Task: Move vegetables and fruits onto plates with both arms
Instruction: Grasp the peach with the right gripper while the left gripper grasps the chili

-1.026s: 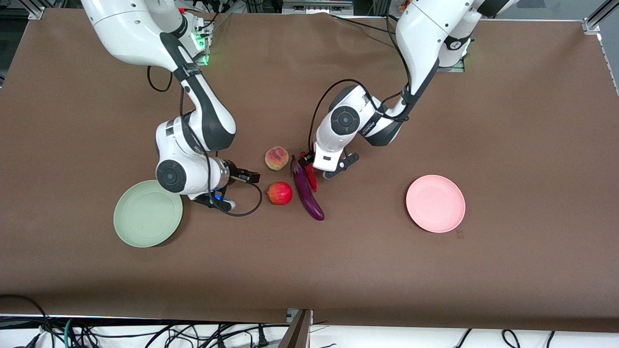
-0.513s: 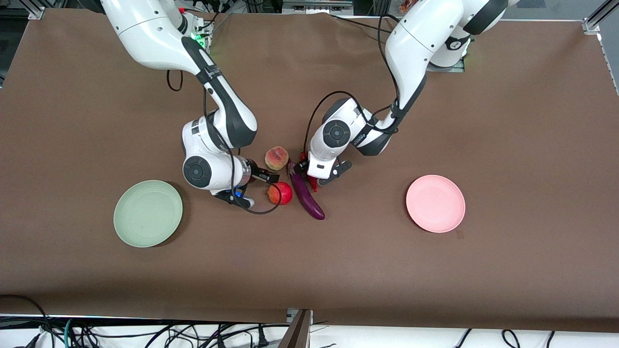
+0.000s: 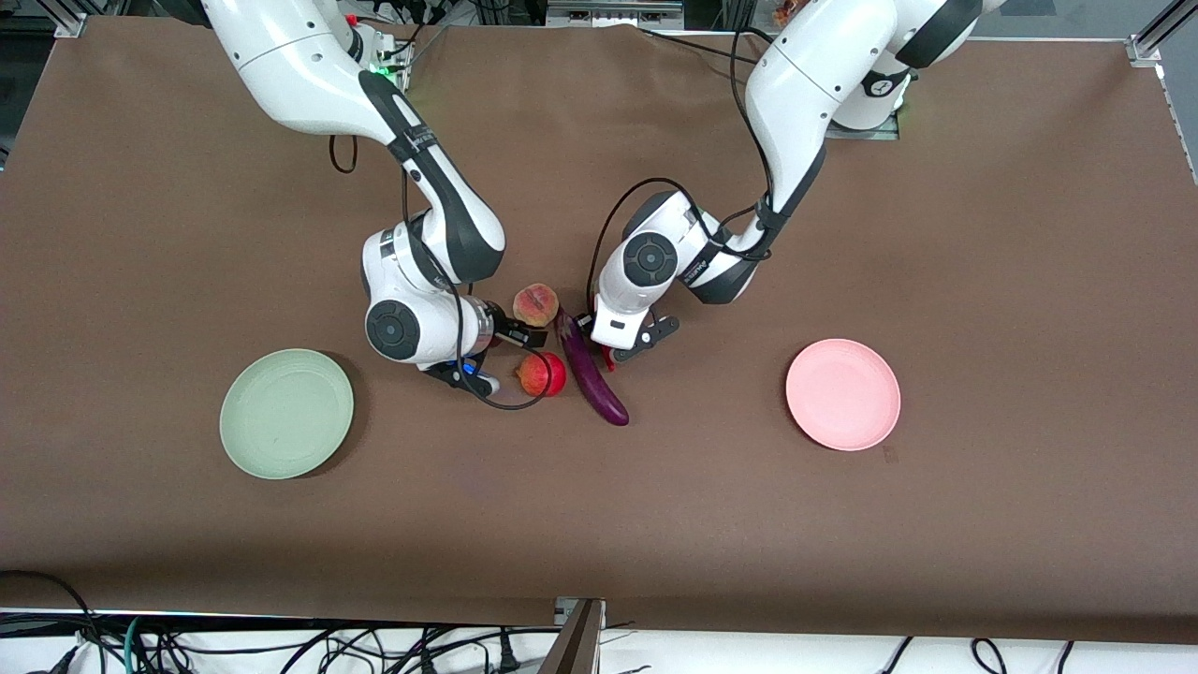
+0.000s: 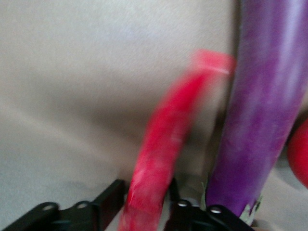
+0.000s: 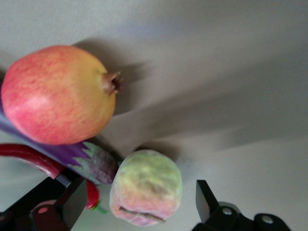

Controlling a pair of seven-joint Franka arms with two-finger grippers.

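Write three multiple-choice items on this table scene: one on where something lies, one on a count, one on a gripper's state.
1. Where does the pomegranate lie relative to the peach?
A. Nearer the front camera
B. On the pink plate
C. On top of it

2. How many items lie on the plates?
A. Two
B. None
C. Four

3. What is the left gripper doing?
A. Waiting over the pink plate
B. Holding the peach
C. Closing on the chili pepper

Answers:
1 A: it shows lower in the front view.
2 B: the green plate and pink plate are bare.
3 C: the left wrist view shows its fingers either side of the pepper, beside the eggplant.
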